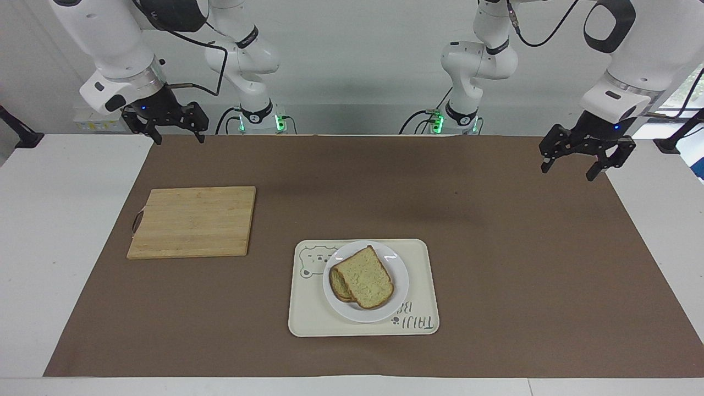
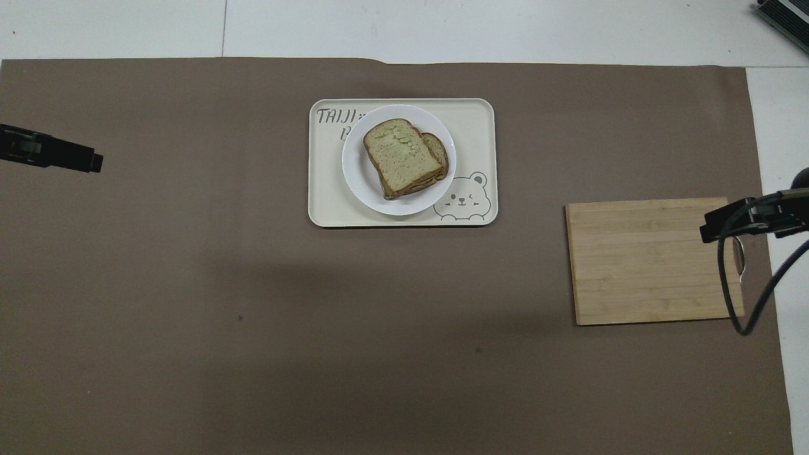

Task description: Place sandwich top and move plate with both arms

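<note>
On the plate (image 1: 365, 281) sat the sandwich top (image 1: 365, 276), covering another slice; plate was on the bear tray (image 1: 363, 327); left gripper (image 1: 587, 156) and right gripper (image 1: 165, 127) hung over the mat's (image 1: 352, 192) left and right sides, jaws wide, holding nothing.

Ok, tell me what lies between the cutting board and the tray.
Nothing: only bare brown mat separates the cutting board from the tray, clearest in the overhead view.
</note>
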